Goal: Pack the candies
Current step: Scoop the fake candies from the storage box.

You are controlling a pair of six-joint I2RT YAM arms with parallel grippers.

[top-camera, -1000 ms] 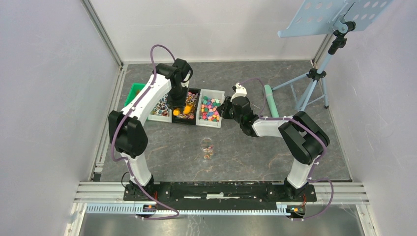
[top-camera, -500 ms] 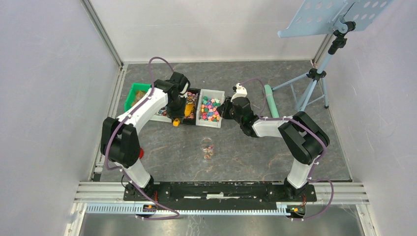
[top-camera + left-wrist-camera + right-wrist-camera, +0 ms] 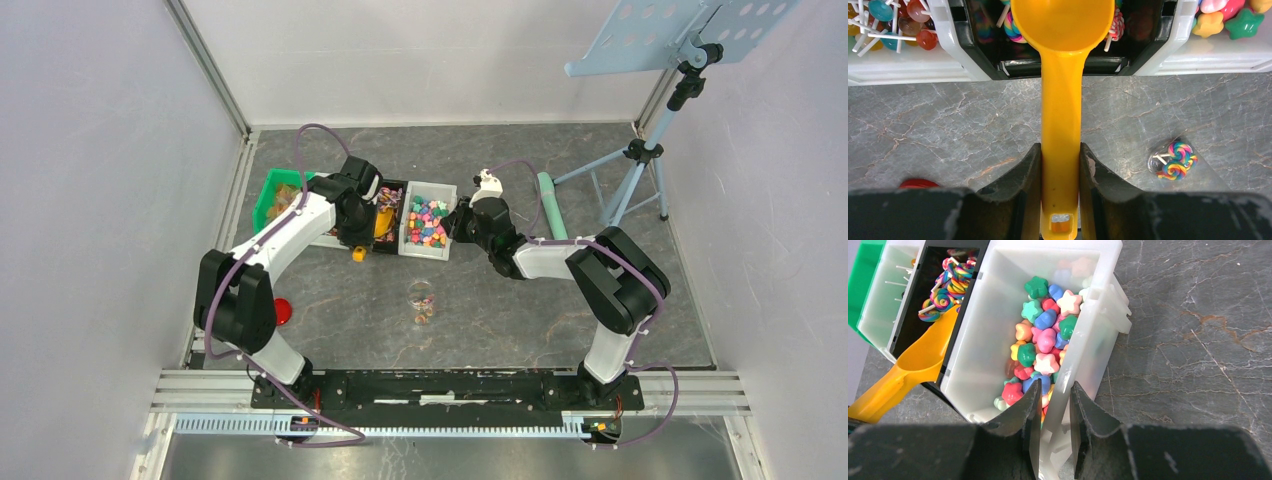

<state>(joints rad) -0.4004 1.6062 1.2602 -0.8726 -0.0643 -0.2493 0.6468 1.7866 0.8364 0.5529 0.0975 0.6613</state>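
At left, left gripper (image 3: pixel 1060 155) clamped on the handle of the orange scoop (image 3: pixel 1062 75), bowl seemingly empty, poised over the near rim of the black bin (image 3: pixel 1108 66). In the middle, only a few candies (image 3: pixel 1173 162) in the clear cup (image 3: pixel 411 295), well apart from the bins. At right, right gripper (image 3: pixel 1054 390) pinched shut on the near wall of the white bin (image 3: pixel 1093 350), heaped with star-shaped candies not yet packed. Judged barely begun: scooping and pouring into the cup mostly left to do.

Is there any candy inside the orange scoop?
No, the orange scoop has a bare bowl; the swirl lollipops lie in the black bin under it.
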